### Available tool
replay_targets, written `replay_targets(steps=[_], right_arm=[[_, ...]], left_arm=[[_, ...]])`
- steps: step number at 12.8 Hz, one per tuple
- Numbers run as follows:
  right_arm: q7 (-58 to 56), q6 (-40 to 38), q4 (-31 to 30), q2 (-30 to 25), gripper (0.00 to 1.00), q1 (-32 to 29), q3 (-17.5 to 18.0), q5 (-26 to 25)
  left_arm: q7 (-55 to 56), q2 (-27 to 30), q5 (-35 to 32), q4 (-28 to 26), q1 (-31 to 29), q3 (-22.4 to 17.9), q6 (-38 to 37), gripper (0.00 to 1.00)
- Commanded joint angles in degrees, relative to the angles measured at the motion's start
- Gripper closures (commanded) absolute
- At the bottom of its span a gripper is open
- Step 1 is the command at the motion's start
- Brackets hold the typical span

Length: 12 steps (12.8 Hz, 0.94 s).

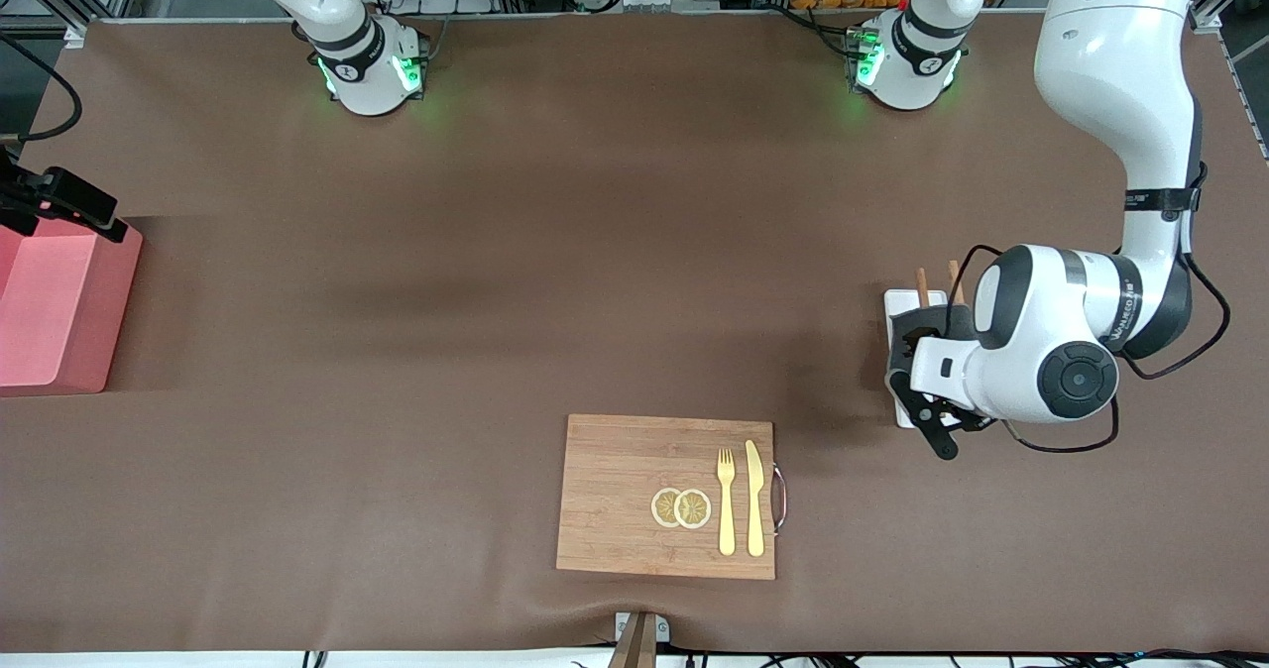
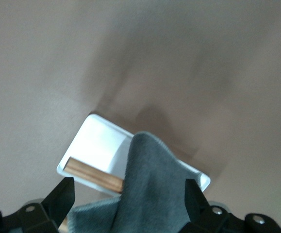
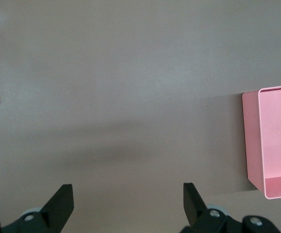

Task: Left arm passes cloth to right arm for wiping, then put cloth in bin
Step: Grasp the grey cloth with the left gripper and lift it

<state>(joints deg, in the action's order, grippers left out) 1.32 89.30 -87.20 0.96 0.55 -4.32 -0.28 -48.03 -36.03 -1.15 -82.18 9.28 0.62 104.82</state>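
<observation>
1. Left claw (image 2: 129, 187) hangs with its fingers spread wide either side of the cloth (image 2: 147, 184). The cloth lies heaped on the white tray (image 2: 99, 141) at the left arm's end of the table (image 1: 496, 252). Closing too high would likely pinch only the raised fold, and the rag could slip free on the lift.
2. Two wooden sticks lie in the tray, partly under the cloth. A deep grip might catch one or drag the light tray along.
3. Right claw (image 3: 128, 194), also wide and empty, waits over bare table near the bin (image 1: 59, 311), well apart from the cloth. A mistimed release at the handover would drop the rag.
4. Wiping close to the wooden board (image 1: 634, 490) could knock the fork (image 1: 727, 501) or knife (image 1: 755, 498).
</observation>
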Motion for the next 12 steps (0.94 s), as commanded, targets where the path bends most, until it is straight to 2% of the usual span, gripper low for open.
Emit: replay_targets(steps=[1,10,11,12], right_arm=[[0.53,-0.79,1.24,0.71,0.00,-0.73,0.62,-0.60],[0.53,-0.88,1.06,0.80,0.00,-0.73,0.62,-0.60],[0.44,-0.88,1.06,0.80,0.00,-0.90,0.62,-0.60],[0.44,-0.88,1.06,0.80,0.00,-0.81,0.62,-0.60]], left_arm=[[-0.05,-0.79,-1.40,0.97,-0.05,-0.27,-1.11,0.00],[0.48,-1.85,-3.15,-0.26,0.12,-0.70,-2.33,0.00],[0.48,-1.85,-3.15,-0.26,0.12,-0.70,-3.03,0.05],[0.48,-1.76,-3.24,-0.34,0.12,-0.70,-3.47,0.17]])
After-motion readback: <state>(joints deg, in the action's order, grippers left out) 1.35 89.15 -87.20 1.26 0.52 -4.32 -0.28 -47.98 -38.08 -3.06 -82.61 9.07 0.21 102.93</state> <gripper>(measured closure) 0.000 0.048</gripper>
